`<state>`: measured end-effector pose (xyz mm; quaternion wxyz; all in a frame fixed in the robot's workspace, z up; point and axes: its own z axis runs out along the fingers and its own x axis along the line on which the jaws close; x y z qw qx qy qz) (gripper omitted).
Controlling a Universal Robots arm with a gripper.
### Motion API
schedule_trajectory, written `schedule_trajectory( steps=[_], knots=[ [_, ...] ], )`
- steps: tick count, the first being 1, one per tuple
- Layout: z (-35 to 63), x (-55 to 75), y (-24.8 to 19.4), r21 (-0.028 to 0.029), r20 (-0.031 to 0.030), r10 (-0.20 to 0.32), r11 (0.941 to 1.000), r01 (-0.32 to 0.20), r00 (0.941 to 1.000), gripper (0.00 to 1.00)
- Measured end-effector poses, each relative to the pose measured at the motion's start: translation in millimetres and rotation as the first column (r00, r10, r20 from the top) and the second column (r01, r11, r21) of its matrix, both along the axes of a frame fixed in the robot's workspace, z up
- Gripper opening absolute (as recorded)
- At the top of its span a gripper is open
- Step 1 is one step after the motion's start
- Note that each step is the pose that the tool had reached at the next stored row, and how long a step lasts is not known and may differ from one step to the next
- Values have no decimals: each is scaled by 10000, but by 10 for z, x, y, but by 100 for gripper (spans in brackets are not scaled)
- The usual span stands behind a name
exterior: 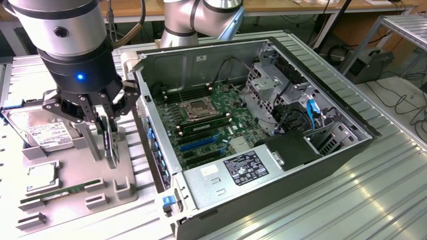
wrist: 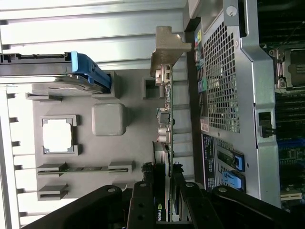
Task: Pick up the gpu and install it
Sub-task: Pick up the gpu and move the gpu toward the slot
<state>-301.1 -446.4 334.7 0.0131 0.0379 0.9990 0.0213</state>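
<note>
Just beside the open computer case (exterior: 287, 187), the black gripper (exterior: 100, 120) clamps the slim black gpu card (exterior: 111, 145) over a grey tray (exterior: 73, 167) holding a silver hard drive (exterior: 40, 132).

Elevated exterior, close wrist, shared gpu (exterior: 112, 147)

Claw (exterior: 103, 124) over upright gpu (exterior: 112, 147)

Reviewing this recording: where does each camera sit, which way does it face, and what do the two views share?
Exterior view: high off the arm, looking down on the open computer case and fixture tray; the arm and tool show.
Wrist view: on the wrist, looking past the tool down at the gpu, seen edge-on over the fixture tray.
Shared: tool, gpu, fixture tray, hard drive, computer case.
</note>
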Motion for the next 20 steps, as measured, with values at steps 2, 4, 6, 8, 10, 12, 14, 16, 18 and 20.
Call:
schedule_trajectory(
  steps=[2,4,6,8,10,12,14,16,18,20],
  knots=[
    [9,0,0,0,0,0,10000,0,10000,26],
    [14,0,0,2,3,0,10000,0,10000,26],
    [22,0,0,0,1,0,10000,0,10000,26],
    [29,0,0,1,1,0,10000,0,10000,26],
    [35,0,0,1,1,0,10000,0,10000,26],
    [41,0,0,1,1,0,10000,0,10000,26],
    [46,0,0,1,1,0,10000,0,10000,26],
    [51,0,0,1,1,0,10000,0,10000,26],
    [57,0,0,1,1,0,10000,0,10000,26],
    [63,0,0,0,1,0,10000,0,10000,26]
  ],
)
